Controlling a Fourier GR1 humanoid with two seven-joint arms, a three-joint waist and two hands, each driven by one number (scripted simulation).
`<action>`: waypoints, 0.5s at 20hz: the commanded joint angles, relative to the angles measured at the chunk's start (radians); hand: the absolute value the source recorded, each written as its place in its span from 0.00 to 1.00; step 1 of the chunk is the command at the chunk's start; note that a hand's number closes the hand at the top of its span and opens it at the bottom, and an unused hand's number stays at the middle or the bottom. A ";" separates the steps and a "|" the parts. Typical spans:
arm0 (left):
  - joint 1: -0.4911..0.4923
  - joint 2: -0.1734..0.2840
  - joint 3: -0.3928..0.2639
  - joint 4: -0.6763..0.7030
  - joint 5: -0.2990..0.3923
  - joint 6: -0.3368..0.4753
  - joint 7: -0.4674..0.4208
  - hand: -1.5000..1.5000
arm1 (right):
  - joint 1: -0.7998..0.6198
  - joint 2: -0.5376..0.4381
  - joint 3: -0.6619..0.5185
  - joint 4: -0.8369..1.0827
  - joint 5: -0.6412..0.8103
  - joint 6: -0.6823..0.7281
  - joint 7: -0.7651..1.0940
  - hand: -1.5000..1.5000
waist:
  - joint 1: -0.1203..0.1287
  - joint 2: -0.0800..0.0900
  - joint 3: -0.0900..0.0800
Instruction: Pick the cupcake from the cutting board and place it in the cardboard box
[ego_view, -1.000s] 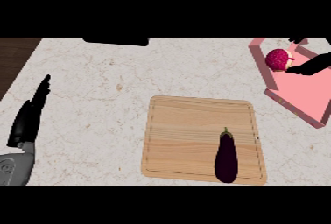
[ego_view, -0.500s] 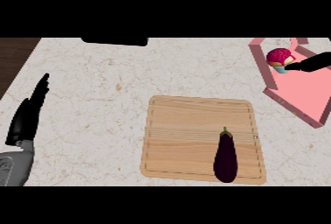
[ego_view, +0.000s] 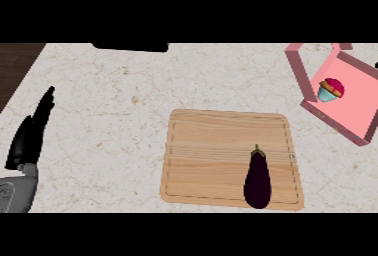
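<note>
Cupcake: one, with a pink-red top and a pale blue wrapper, lying inside the box at the upper right of the head view, near the box's left wall and not on the board. Box: pink, open at the top, set at a slant on the counter, its walls standing round a flat pink floor; its right part runs past the picture's edge. Cutting board: light wood, rounded corners, lying flat at the middle and lower part of the counter, well apart from the box's near corner. Eggplant: dark purple, long, green stem pointing away from the robot, lying on the right half of the board with its blunt end close to the board's near edge. Counter: pale, marbled stone, with a strip of dark wood showing along its far left corner. Dark object: black, flat, only its lower edge showing at the counter's far side. Left hand: black, at the left edge, fingers straight and pointing up the view, holding nothing, on the end of its grey forearm. Right hand: only a small black bit shows at the right edge, beside the box.
</note>
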 joint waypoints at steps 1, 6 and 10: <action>0.007 -0.015 -0.007 0.004 -0.012 0.016 -0.007 0.50 | 0.051 -0.061 -0.046 0.009 -0.045 0.055 -0.022 0.00 | -0.004 0.004 0.001; 0.008 -0.015 -0.001 0.012 0.011 -0.007 -0.017 0.50 | 0.081 -0.180 -0.062 0.007 -0.057 0.107 0.010 0.00 | 0.000 0.014 0.004; -0.002 0.001 0.015 -0.013 0.013 -0.001 0.003 0.50 | 0.134 -0.248 -0.067 0.002 -0.061 0.167 -0.003 0.00 | -0.005 0.010 0.008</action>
